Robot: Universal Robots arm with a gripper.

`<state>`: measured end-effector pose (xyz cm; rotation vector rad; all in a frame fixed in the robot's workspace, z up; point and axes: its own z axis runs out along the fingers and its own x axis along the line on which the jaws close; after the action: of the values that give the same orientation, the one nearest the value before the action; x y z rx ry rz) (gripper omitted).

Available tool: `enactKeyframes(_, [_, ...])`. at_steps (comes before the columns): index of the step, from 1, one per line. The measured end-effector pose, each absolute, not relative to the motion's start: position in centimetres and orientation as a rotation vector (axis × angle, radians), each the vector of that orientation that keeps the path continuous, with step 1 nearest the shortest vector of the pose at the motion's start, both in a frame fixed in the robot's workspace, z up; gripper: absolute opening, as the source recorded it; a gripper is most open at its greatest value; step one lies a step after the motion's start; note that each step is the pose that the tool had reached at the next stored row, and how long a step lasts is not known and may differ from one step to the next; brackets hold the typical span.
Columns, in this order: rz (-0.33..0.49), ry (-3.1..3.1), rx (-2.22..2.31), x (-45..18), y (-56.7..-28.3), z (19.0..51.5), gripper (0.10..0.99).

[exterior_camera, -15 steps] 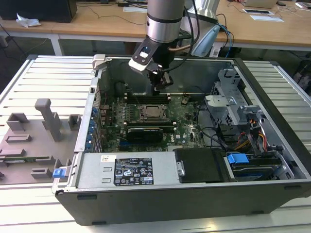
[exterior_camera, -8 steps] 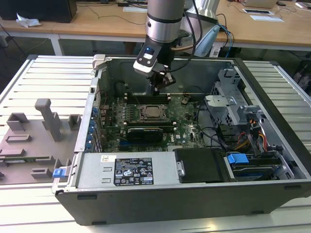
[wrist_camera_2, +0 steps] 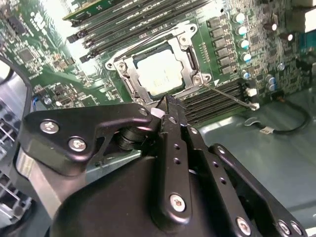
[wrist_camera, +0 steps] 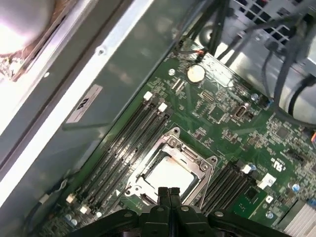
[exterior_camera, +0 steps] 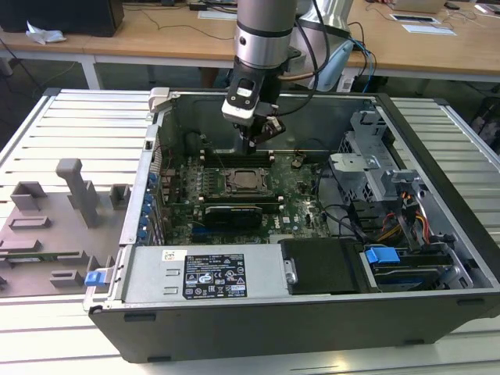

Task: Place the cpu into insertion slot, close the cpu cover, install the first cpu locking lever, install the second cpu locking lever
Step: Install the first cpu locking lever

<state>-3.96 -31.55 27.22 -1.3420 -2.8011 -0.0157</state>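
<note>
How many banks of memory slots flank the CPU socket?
2. One bank lies between the cpu cover and the case wall; the other on the cover's opposite side. The gripper may hide slots.

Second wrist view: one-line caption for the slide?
Shut gripper poised at the edge of the cpu cover, which lies down over the seated cpu.

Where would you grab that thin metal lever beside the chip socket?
Probably by its free end, from above. The lever is a thin rod hinged at the socket and angling out over the memory slots, so most of its length stands clear.
</note>
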Motion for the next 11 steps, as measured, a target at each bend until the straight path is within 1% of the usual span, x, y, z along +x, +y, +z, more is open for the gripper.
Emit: enactKeyframes(11, [-0.01,-2.929,-1.032,-3.96,-31.55,27.22,0.106])
